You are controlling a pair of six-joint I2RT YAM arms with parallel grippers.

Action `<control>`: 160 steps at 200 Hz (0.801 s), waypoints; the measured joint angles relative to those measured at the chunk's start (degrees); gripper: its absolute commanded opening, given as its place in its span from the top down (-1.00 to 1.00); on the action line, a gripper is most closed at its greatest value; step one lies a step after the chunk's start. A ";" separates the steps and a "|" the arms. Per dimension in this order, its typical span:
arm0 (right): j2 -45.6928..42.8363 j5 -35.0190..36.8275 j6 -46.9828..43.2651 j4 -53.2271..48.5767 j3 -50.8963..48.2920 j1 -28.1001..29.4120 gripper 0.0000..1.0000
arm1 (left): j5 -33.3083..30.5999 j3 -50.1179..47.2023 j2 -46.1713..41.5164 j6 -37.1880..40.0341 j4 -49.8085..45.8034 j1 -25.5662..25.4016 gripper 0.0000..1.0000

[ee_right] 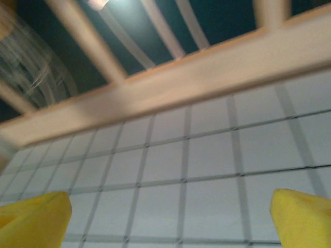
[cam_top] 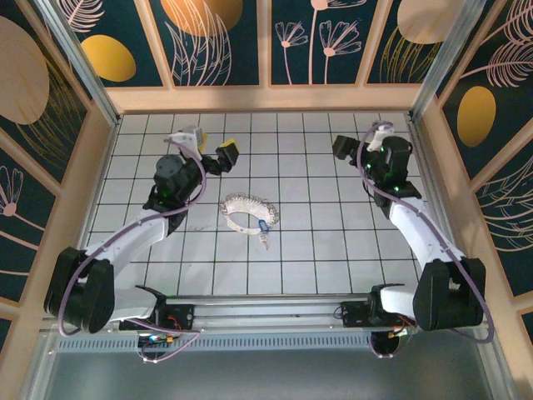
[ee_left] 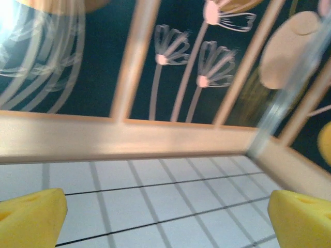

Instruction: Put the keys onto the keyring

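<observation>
White gridded tabletop (cam_top: 333, 250), floral walls (cam_top: 225, 42); left end effector (ee_left: 165, 219) and right end effector (ee_right: 168, 219) released.

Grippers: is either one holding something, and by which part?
Nothing is held. Left gripper and right gripper are both open, away from the key and chain.

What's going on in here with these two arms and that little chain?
Two robot arms are meant to put a small blue-headed key onto a chain keyring. At this moment neither is touching anything. The left gripper and right gripper are both open and empty, off to either side of the chain on the tiled table. The key lies against the loop's near right edge; whether it is threaded on is too small to tell.
</observation>
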 measured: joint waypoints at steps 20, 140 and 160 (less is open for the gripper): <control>-2.19 8.22 -2.29 6.01 -7.23 -0.59 -0.98 | -5.46 -4.57 -3.13 3.78 1.73 2.45 -0.98; 7.02 21.88 -10.82 34.93 -30.73 -2.27 -0.97 | -21.35 -30.40 0.63 14.45 20.17 16.59 -0.97; 8.37 20.79 -13.25 42.88 -34.34 -2.40 -0.97 | -21.40 -31.85 6.84 14.71 26.64 16.87 -0.97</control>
